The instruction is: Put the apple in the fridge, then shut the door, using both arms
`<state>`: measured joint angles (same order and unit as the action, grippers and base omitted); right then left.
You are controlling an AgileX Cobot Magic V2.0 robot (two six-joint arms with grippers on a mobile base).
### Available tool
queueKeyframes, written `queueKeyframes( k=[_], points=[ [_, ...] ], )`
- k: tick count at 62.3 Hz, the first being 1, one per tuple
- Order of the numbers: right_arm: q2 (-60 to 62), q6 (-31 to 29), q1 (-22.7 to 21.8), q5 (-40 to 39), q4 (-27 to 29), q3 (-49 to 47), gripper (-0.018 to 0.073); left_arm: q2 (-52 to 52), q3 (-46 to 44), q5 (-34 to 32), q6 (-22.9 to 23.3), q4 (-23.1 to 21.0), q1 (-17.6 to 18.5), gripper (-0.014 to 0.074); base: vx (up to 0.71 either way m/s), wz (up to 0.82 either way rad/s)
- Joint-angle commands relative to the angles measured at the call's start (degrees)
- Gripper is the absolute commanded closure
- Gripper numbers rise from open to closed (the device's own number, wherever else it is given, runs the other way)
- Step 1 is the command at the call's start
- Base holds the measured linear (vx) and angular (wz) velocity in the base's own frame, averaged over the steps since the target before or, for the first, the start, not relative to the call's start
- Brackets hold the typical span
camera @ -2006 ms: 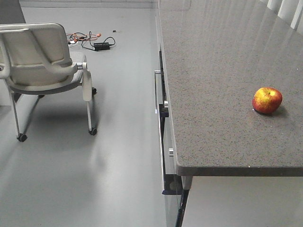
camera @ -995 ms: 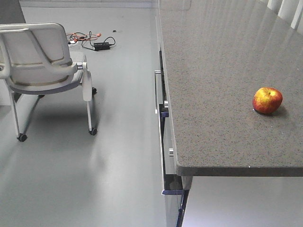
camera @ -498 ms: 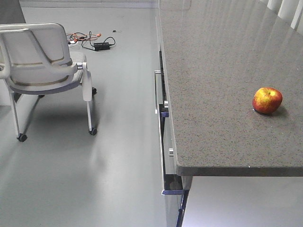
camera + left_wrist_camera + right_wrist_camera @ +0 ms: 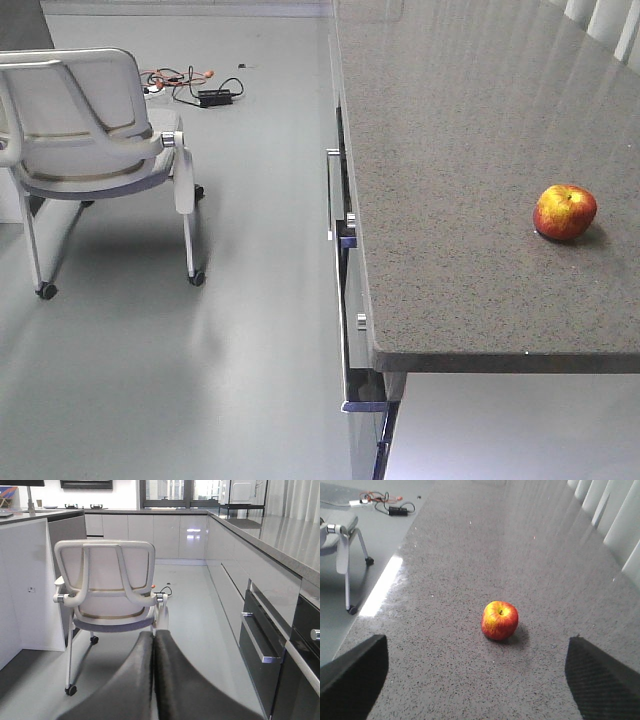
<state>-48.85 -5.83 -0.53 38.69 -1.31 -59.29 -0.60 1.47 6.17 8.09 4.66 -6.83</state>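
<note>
Viewing the Apple on the Desk from Both Claws

Right wrist view: my right claw is released. Its two black fingers are spread wide toward the lower corners of the view, with only bare desk between them. The apple stands on this speckled grey desk with its stem dimple up. It is just ahead of the claw, a little right of the midline, and touches neither finger. Its red skin carries a yellow-orange patch on the side facing me. Pale curtain folds run along the far right edge of the desk.

Left wrist view: my left claw is clenched, its dark fingers pressed together along their length and grasping nothing. It points at the back of a white chair standing on the grey floor. To the right are cabinet fronts with dark drawers and metal bar handles.

Front view: the apple rests toward the right side of the desk, well apart from the left edge and set back from the near edge. The chair stands on the floor to the left of the desk. A tangle of cables lies on the floor beyond it.
</note>
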Motion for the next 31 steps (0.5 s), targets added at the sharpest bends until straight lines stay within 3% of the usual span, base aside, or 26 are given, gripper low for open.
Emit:
queueKeyframes(
  k=[1, 23, 31],
  points=[
    [-7.7, 4.2, 0.0, -2.1, -3.6, -7.2, -0.015, -0.9, 1.6, -4.5, 0.4, -0.3, 0.0, 0.0603, 0.0, 0.0],
    [-37.6, 5.3, -0.1, 16.3, -5.8, -38.3, -0.0125, -0.9, 1.6, -4.5, 0.4, -0.3, 0.0, 0.0603, 0.0, 0.0],
    [-46.7, 5.1, -2.7, 21.7, -4.1, -48.1, -0.012, -0.9, 1.6, -4.5, 0.4, -0.3, 0.0, 0.0603, 0.0, 0.0]
  ],
)
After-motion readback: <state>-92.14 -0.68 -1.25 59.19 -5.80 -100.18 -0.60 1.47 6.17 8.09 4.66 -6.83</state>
